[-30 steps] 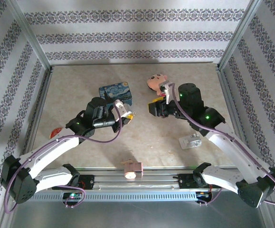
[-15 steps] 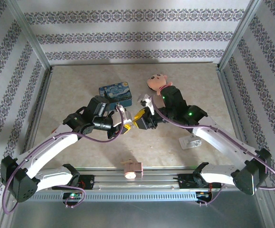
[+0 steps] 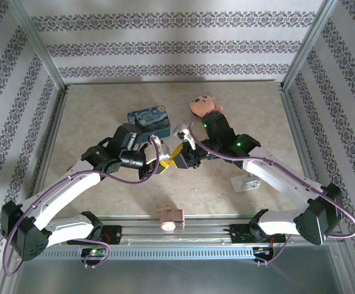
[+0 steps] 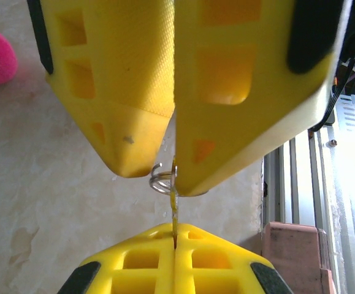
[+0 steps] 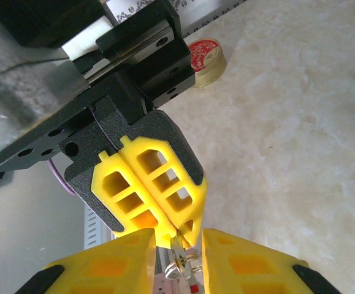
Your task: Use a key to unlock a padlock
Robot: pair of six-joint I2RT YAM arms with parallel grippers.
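Top external: tin (image 3: 149, 120) (behind left end effector (image 3: 165, 164))

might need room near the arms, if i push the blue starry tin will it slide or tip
The blue tin lies flat and low, so it will probably slide rather than tip. The table looks smooth, so likely little drag. It looks rigid; its weight cannot be judged.

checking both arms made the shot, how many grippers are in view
2: left gripper mid-table near the tin, shut on the key; right gripper facing it, tips close together. None seems hidden.
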